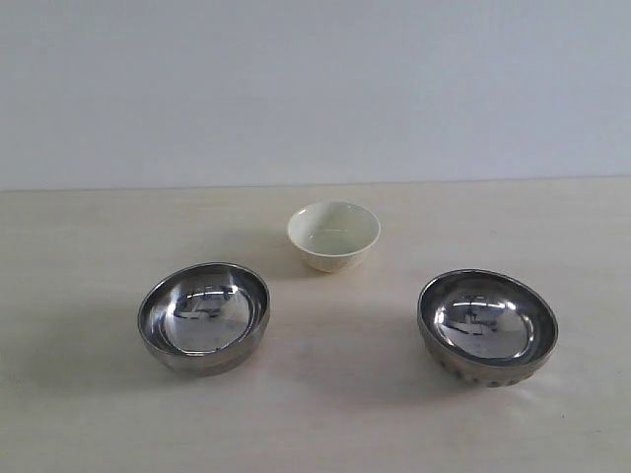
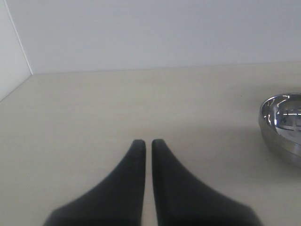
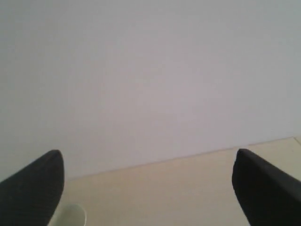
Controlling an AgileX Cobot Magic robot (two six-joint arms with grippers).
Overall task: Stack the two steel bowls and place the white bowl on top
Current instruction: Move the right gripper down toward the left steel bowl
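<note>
On my feed the left end effector [image 2: 146,141] has its fingers almost together on nothing, and the right end effector [image 3: 148,153] is spread wide, also empty. On the counter [image 1: 335,404] the smooth steel bowl [image 1: 204,317] sits left and the ribbed steel bowl [image 1: 487,326] right, well apart. The white bowl [image 1: 333,235] is behind and between them, nothing stacked yet.

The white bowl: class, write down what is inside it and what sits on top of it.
The white bowl holds nothing visible: only its glossy cream inside shows, and nothing rests on top. Its near inner wall is hidden behind its own rim.
</note>
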